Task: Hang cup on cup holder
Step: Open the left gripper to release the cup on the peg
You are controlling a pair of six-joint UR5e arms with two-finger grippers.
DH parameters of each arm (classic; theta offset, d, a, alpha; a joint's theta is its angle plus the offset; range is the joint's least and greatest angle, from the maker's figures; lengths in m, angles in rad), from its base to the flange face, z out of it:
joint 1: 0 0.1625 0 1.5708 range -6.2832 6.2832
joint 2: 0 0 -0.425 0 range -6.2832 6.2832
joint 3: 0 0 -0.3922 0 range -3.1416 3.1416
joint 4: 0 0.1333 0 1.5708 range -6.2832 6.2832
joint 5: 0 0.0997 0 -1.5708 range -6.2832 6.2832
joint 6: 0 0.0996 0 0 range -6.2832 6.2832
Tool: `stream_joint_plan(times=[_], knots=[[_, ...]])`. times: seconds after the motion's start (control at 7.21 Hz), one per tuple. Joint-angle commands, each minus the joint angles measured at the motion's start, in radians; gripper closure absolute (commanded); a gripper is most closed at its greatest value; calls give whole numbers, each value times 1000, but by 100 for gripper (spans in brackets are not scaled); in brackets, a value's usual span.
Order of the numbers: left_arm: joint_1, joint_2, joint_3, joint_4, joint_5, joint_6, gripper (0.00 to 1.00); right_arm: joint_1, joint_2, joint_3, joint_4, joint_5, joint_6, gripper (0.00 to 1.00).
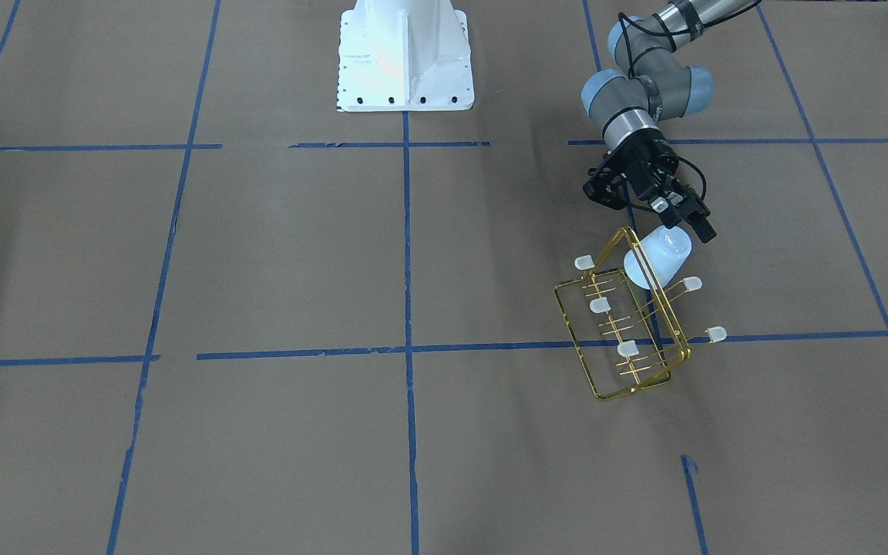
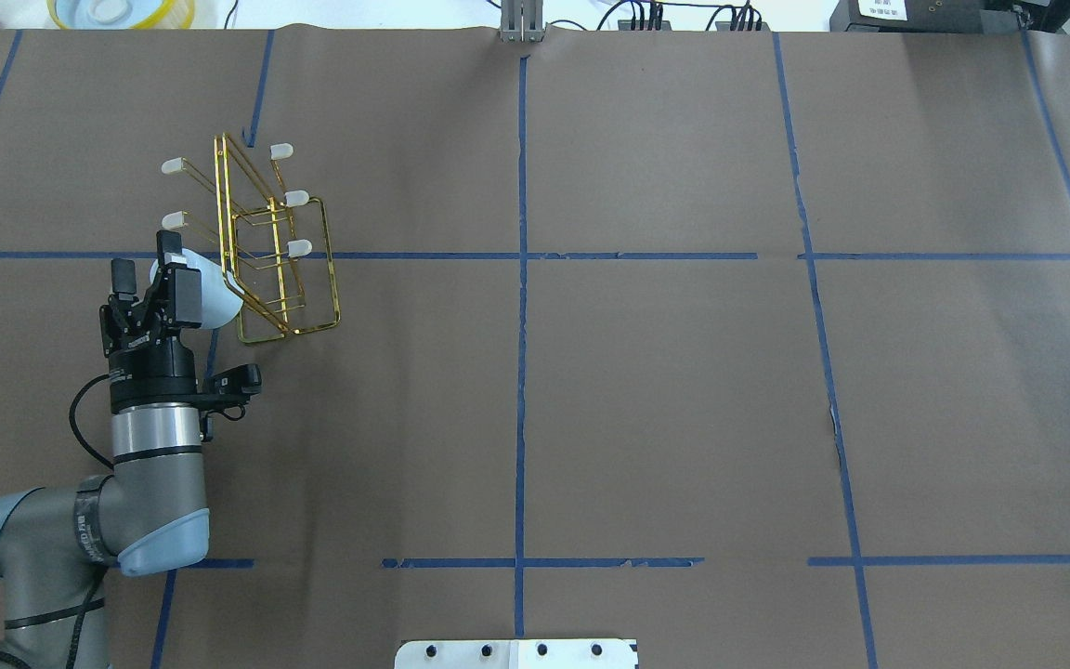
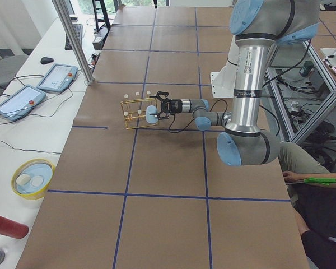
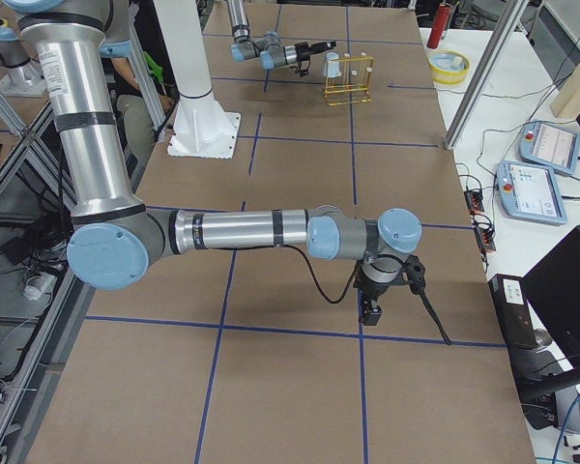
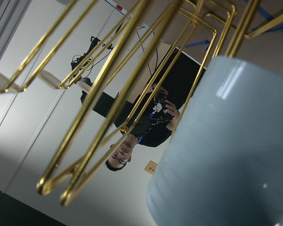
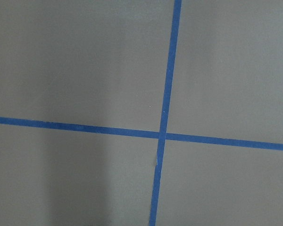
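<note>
The pale blue-white cup (image 1: 658,259) lies tilted over the near upper prong of the gold wire cup holder (image 1: 623,331), against its upright frame. That prong's cap is hidden inside the cup. My left gripper (image 1: 684,216) is right behind the cup's narrow end, and its jaws look spread apart, not pressing the cup. In the overhead view the cup (image 2: 215,295) is at the rack (image 2: 275,251), just ahead of the left gripper (image 2: 147,265). The left wrist view shows the cup (image 5: 226,150) large at the lower right, with gold wires (image 5: 113,94) beside it. I cannot tell whether my right gripper (image 4: 370,311) is open or shut.
Brown paper with blue tape lines (image 1: 407,347) covers the table. The robot's white base (image 1: 405,58) stands at the near edge. A yellow-rimmed bowl (image 2: 122,11) and a red cylinder (image 3: 5,225) sit off the paper on the operators' side. A person shows in the left wrist view (image 5: 132,136).
</note>
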Motion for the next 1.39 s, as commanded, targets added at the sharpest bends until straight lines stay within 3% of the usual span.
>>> stream_joint_plan(times=[0.0, 0.28, 0.97, 1.25], knots=[[-3, 109, -131, -23, -1, -105, 0, 0, 0, 0, 0, 0, 0, 0], [-3, 152, -144, -144, -32, -326, 0, 0, 0, 0, 0, 0, 0, 0], [1, 249, -215, -186, -439, -1263, 0, 0, 0, 0, 0, 0, 0, 0], [4, 261, -213, -208, -478, -1502, 0, 0, 0, 0, 0, 0, 0, 0]])
